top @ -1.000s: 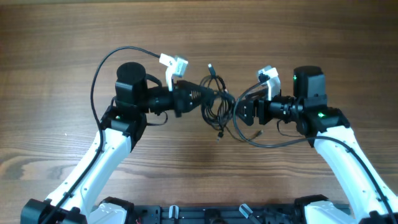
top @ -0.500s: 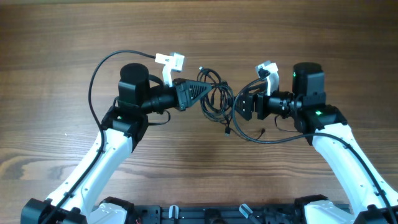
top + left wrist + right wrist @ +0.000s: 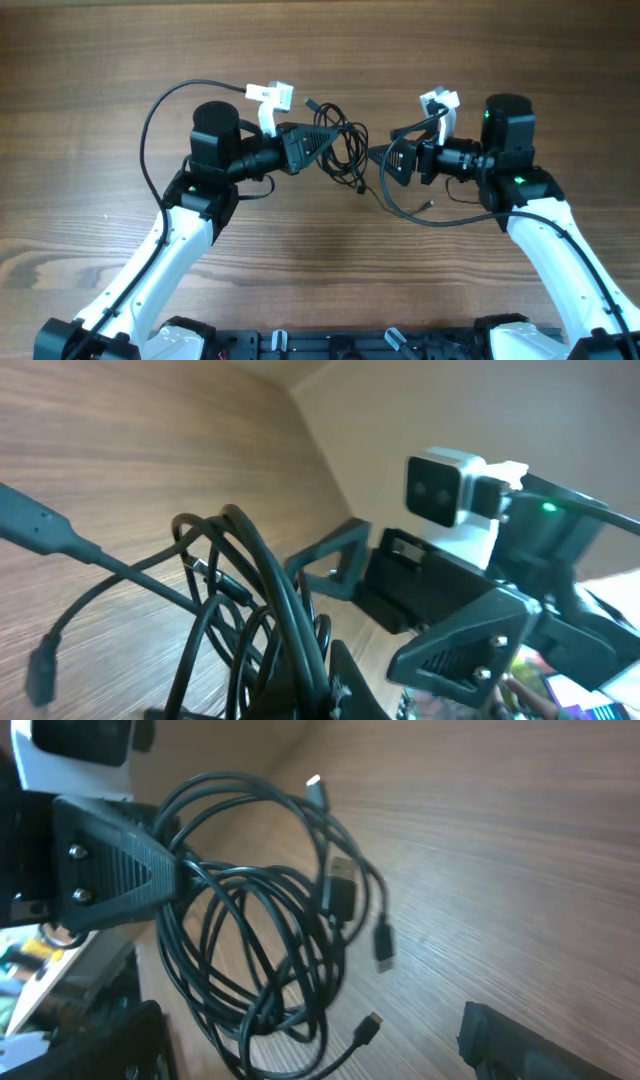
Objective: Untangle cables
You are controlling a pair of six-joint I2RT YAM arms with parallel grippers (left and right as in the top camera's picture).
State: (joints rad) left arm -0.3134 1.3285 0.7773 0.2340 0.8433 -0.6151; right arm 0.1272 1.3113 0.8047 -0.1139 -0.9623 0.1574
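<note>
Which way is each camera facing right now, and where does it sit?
Overhead: above the table, looking straight down; left claw shut on the cables, right claw open.
Left wrist: on the left arm, facing the right claw; cables in front.
Right wrist: on the right arm, facing the left claw; own fingers at bottom.
Shared: all three show the cables.

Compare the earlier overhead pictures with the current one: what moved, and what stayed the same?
The left gripper carried the cables toward the far side of the table and slightly left. The right gripper now sits close to the bundle. Unchanged: left grip shut on them, right jaws open, cables tangled.
</note>
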